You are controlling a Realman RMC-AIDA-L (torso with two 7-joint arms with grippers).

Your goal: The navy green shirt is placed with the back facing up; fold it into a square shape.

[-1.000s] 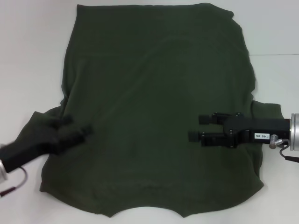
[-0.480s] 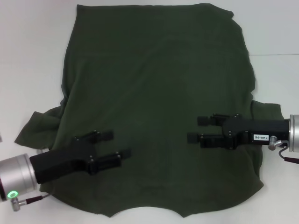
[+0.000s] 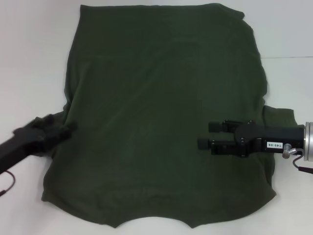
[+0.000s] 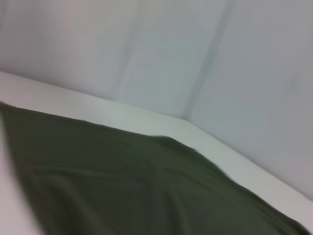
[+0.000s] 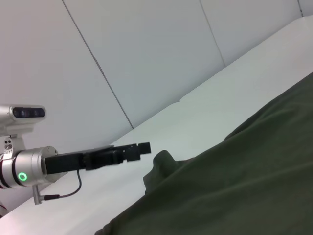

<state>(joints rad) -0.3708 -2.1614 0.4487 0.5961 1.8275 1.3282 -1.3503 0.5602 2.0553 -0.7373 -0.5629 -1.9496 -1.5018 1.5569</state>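
The navy green shirt lies spread flat on the white table, plain back up, its hem at the far side and its collar at the near edge. My right gripper hovers open over the shirt's right part, pointing toward the middle, with nothing between its fingers. My left gripper is blurred at the shirt's left sleeve. The right wrist view shows this left gripper held just above the sleeve end of the shirt. The left wrist view shows only shirt cloth, the table and the pale wall panels beyond.
The shirt's right sleeve sticks out behind my right gripper. Bare white table surrounds the shirt on the left, right and far sides. Pale wall panels stand beyond the table edge.
My left arm swung in over the shirt's lower left, then pulled back out to the left sleeve. The right gripper has hardly moved. The shirt lies as before.
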